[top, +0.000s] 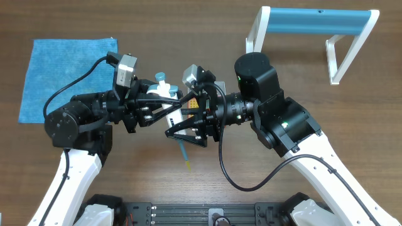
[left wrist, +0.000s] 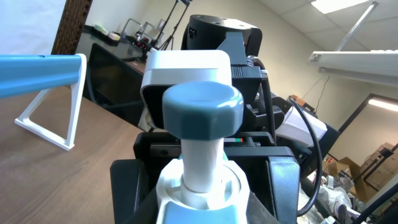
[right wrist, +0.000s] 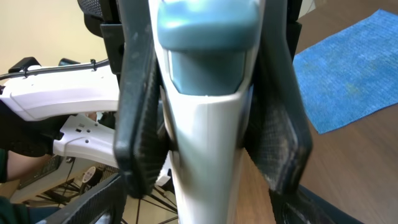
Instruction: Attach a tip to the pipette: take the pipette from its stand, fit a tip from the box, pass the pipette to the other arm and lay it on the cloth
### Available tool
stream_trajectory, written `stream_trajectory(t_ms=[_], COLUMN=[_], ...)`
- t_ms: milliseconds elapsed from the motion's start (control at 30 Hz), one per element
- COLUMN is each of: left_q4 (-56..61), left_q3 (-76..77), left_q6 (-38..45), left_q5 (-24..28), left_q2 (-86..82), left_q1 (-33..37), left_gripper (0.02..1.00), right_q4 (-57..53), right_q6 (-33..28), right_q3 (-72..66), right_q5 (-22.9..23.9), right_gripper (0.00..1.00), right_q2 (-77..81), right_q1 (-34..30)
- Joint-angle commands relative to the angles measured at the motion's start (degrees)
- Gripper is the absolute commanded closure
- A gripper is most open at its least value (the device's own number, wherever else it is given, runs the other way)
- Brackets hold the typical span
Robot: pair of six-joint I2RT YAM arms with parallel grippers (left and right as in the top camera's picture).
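Top view: finds both arms meeting above the middle of the bench (top: 352, 125), wrist to wrist. Shows the pipette (top: 165, 90) aloft between them, slanting from a blue plunger knob (top: 162, 78) at the far end down to a slim yellowish tip (top: 187, 162) aimed toward the arm bases. Places the left tool (top: 164, 103) around the upper part of the white body, just under the knob, and the right tool (top: 179, 122) lower on the same body, just beside the left one. Leaves the tip poking free below the right tool.

Right wrist view: looks along the pale body toward the blue-grey head, framed by two dark fingers (right wrist: 137, 124) parting at its sides, the pipette still between them. Catches a corner of the blue cloth (right wrist: 348, 68) on the bench beyond.

Left wrist view: stares straight at the plunger knob, standing on a white stem above a white collar, centred in the left tool. Finds the tool clamped on the collar. Shows the right arm's dark wrist and a white housing close behind the knob.

Back in the top view: sets the cloth flat at the far left of the bench, past the left arm's elbow and well apart from the pipette. Sets the white stand (top: 317, 22) with its blue crossbar at the far right, well apart from both tools and from the pipette.
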Motion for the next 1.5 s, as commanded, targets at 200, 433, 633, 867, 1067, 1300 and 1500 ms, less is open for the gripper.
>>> stream_trajectory(t_ms=[200, 433, 633, 867, 1067, 1300, 1500], left_q4=[0.3, 0.4, 0.3, -2.0, -2.0, -1.7, -0.2], left_q3=[1.3, 1.6, 3.4, 11.7, 13.9, 13.9, 13.9], left_q6=[0.9, -1.9, -2.6, -3.0, -3.0, 2.3, 5.0], left_q5=[1.0, 5.3, 7.4, 11.2, 13.2, 14.8, 14.8], left_q2=[0.2, 0.1, -0.8, -0.4, 1.8, 6.1, 9.0], left_q1=[5.5, 18.3, 27.5, 39.6, 50.0, 57.5, 58.1], left_gripper=[0.991, 0.991, 0.991, 0.991, 0.991, 0.993, 0.993], right_q4=[0.0, -7.4, -15.0, -11.8, -14.7, -28.6, -39.8], right_q6=[-1.3, -7.4, -15.6, -11.7, -10.0, -10.1, -11.8], right_q3=[0.8, 0.8, 0.8, 0.8, 0.8, 0.8, 0.8], right_q5=[-0.9, 6.5, 46.8, 71.2, 74.9, 74.4, 76.1], right_gripper=[0.240, 0.235, 0.237, 0.235, 0.235, 0.233, 0.233], right_q2=[-1.3, -3.6, -11.1, -28.5, -45.7, -56.8, -59.0], right_q1=[-5.8, -18.3, -19.6, -19.6, -19.6, -19.6, -19.6])
